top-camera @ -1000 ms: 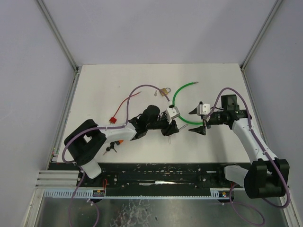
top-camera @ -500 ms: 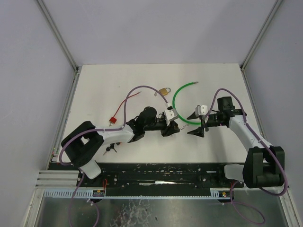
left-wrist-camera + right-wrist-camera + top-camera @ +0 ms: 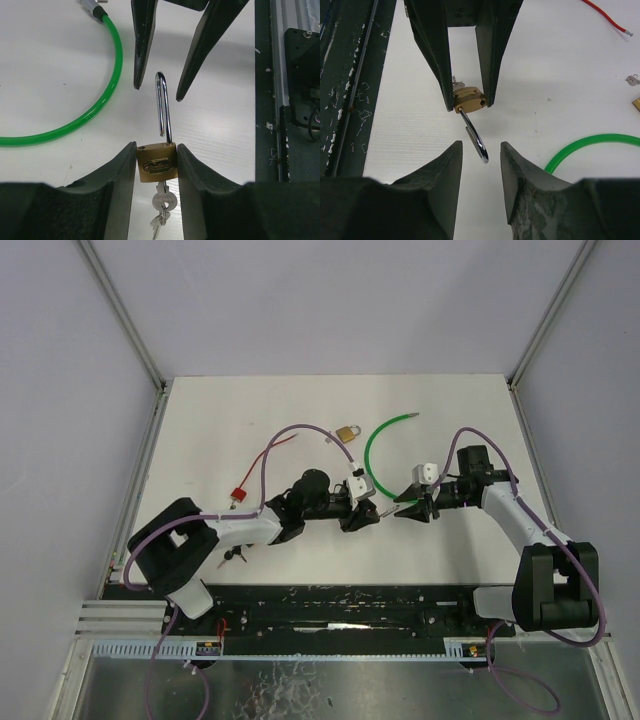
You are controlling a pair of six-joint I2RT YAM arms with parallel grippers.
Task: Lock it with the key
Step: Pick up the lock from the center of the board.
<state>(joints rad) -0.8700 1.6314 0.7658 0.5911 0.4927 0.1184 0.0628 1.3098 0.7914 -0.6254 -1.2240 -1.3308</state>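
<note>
A brass padlock is clamped by its sides in my left gripper, which is shut on it. Its steel shackle stands open, one leg free of the body. The key sits in the keyhole, with other keys hanging from it. My right gripper is open, its fingertips on either side of the shackle's bend without touching it. In the top view the two grippers meet tip to tip, left and right, at the table's middle.
A second brass padlock lies farther back. A green cable loop curves just behind the grippers. A red wire with a red connector lies to the left. Loose keys rest near the left arm's base.
My right gripper has moved down to the padlock's shackle and its jaws have narrowed around it. The left gripper kept its hold and shifted slightly.
</note>
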